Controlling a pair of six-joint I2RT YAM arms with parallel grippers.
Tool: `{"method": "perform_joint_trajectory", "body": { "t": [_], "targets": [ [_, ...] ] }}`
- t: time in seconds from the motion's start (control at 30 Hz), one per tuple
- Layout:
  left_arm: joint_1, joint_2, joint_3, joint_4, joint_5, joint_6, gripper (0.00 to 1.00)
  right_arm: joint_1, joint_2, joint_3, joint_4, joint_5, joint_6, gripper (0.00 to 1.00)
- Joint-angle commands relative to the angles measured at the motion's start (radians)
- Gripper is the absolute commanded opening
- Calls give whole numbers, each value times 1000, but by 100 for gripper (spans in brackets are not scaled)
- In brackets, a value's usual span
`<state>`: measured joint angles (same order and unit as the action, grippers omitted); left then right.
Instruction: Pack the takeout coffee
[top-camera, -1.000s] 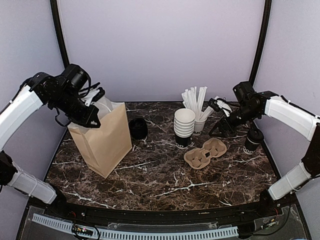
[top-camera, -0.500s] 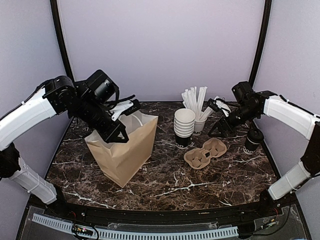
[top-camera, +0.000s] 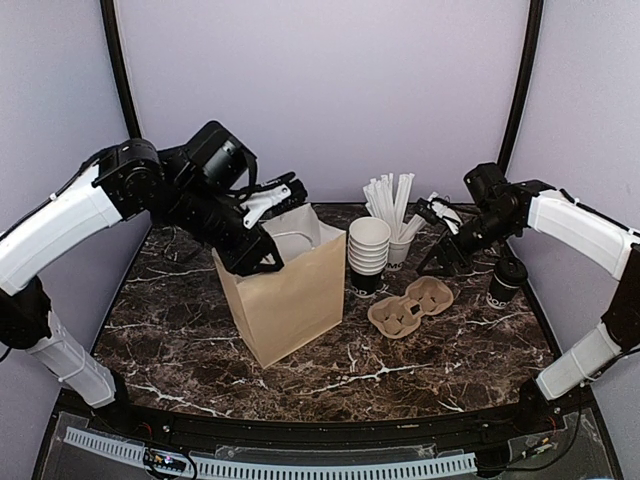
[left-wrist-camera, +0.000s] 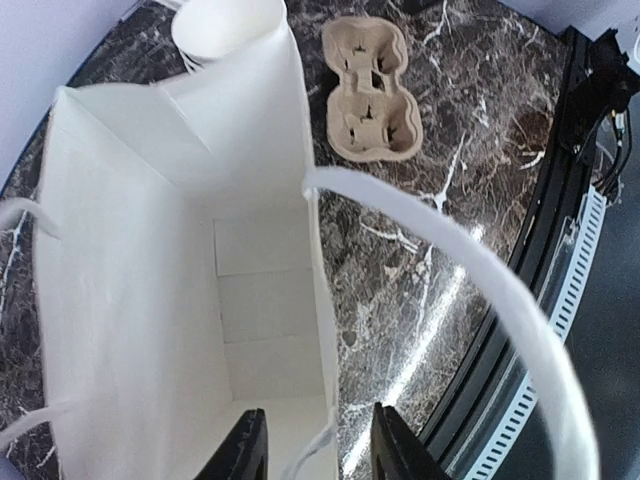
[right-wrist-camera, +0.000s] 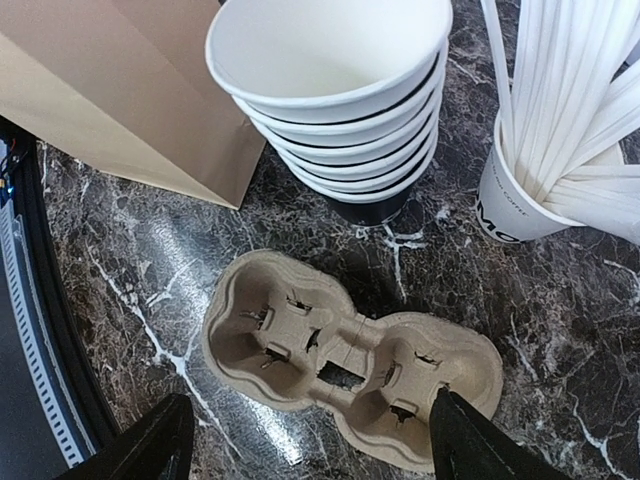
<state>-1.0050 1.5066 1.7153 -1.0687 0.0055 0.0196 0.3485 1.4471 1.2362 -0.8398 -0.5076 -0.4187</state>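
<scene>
The takeout coffee (top-camera: 506, 281), a black cup with a black lid, stands at the right edge of the table. It is out of both wrist views. A brown paper bag (top-camera: 291, 291) stands upright and open beside the cup stack. Its white inside (left-wrist-camera: 180, 250) is empty. My left gripper (top-camera: 283, 197) hovers at the bag's top. In the left wrist view my left gripper (left-wrist-camera: 318, 442) is open, its jaws astride the bag's side wall without pinching it. My right gripper (top-camera: 437, 212) hangs open above the pulp cup carrier (right-wrist-camera: 340, 360), and this right gripper (right-wrist-camera: 312, 400) holds nothing.
A pile of lidless black cups (top-camera: 368, 256) stands just right of the bag. A white cup of wrapped straws (top-camera: 397, 249) is behind it. The two-cup carrier (top-camera: 411, 306) lies between the pile and the coffee. The bag's white handle (left-wrist-camera: 480, 280) loops up at its open top.
My left arm has carried the bag rightward from the table's left side to beside the cup pile. Its jaws have come apart from the bag's rim. The right arm has not moved.
</scene>
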Motion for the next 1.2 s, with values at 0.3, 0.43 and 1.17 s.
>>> {"method": "perform_joint_trajectory", "body": {
  "t": [0.3,0.43,1.17],
  "targets": [
    [-6,-315,-16,272,-261,-40,71,53,-37,-24,-75,33,-505,80],
    [8,-409,-195,406,-426,-113,80,110,29,-58,-53,183,-661,73],
    [57,-530,-367,430,-333,-258,80,200,237,-86,118,368,-858,51]
  ]
}}
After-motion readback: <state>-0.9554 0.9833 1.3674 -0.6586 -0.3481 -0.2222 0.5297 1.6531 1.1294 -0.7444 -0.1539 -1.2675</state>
